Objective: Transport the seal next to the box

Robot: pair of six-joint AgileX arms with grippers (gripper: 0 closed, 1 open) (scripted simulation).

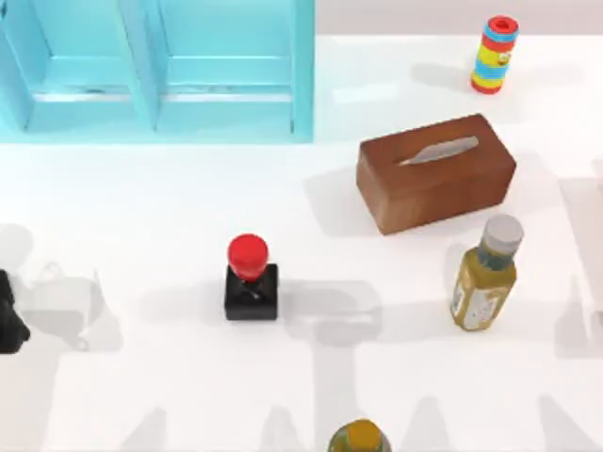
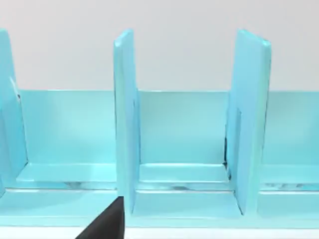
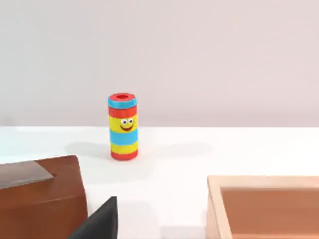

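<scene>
The seal [image 1: 250, 276], a glossy red knob on a black cube base, stands upright on the white table, left of centre in the top view. The box [image 1: 435, 171], brown wood with pale tissue in its top slot, lies to the seal's right and farther back; one of its corners also shows in the right wrist view [image 3: 40, 199]. My left gripper [image 1: 8, 320] sits parked at the table's far left edge, well away from the seal. A black part of my right gripper [image 3: 99, 222] shows in the right wrist view, near the box corner. Nothing touches the seal.
A big turquoise cabinet [image 1: 155, 66] fills the back left. A striped cylinder [image 1: 495, 54] stands at the back right. A yellow bottle [image 1: 485, 273] lies right of the seal, another bottle [image 1: 359, 438] at the front edge. A pale wooden tray [image 3: 264, 206] appears in the right wrist view.
</scene>
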